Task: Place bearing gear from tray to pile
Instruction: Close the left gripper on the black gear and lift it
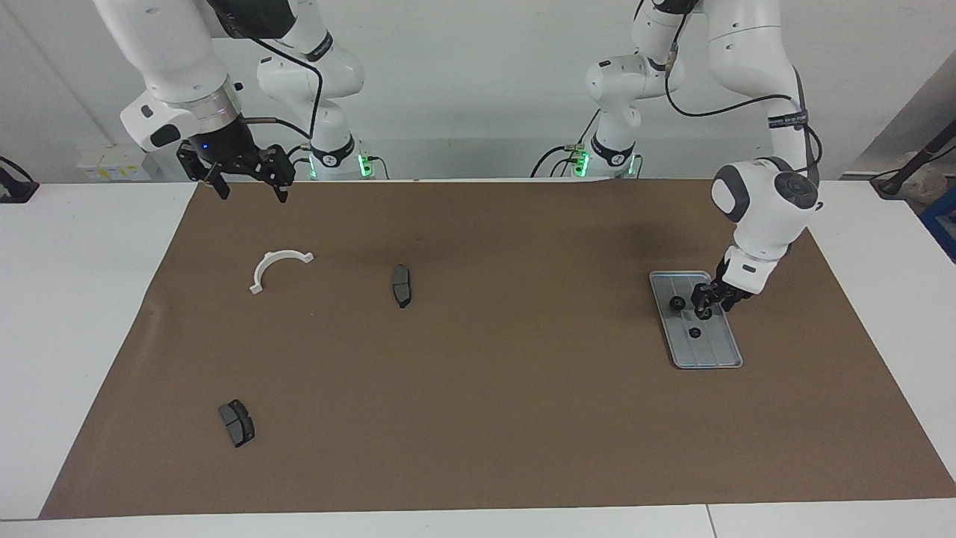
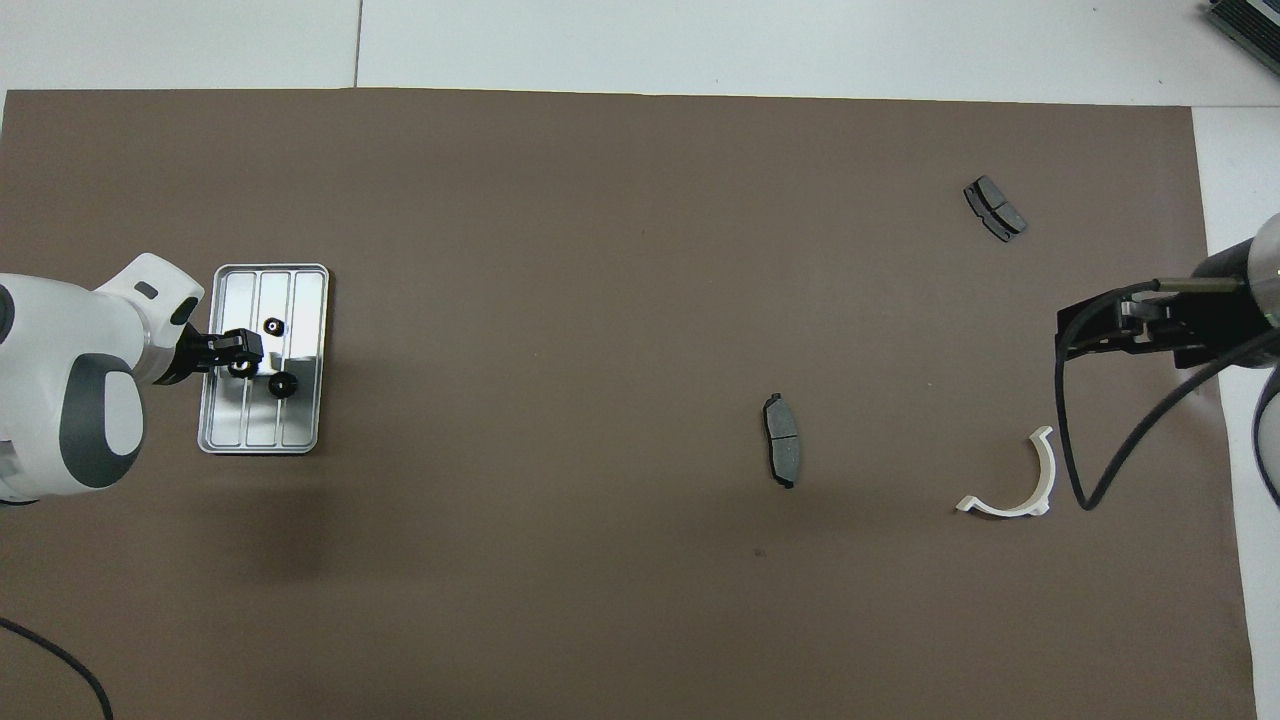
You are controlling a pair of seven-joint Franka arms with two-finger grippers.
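Note:
The silver-grey tray (image 1: pixel 709 351) (image 2: pixel 300 420) lies on the brown mat toward the left arm's end of the table. Three small black bearing gears sit in it: one (image 1: pixel 677 302) (image 2: pixel 283 384), another (image 1: pixel 694 332) (image 2: pixel 272 325), and a third (image 1: pixel 704 312) (image 2: pixel 240 368) between the fingers of my left gripper (image 1: pixel 706 305) (image 2: pixel 240 352), which is down in the tray and closing on it. The pile's parts lie spread out: a white bracket (image 1: pixel 278 263) (image 2: pixel 1015 495) and two dark brake pads (image 1: pixel 401 285) (image 1: pixel 236 423). My right gripper (image 1: pixel 252 193) waits open, raised over the mat's edge by the bracket.
The brown mat (image 1: pixel 485 418) covers most of the white table. A black cable (image 2: pixel 1075 440) hangs from the right arm close to the bracket. One brake pad (image 2: pixel 782 440) lies mid-mat; the other (image 2: pixel 994 208) lies farther from the robots.

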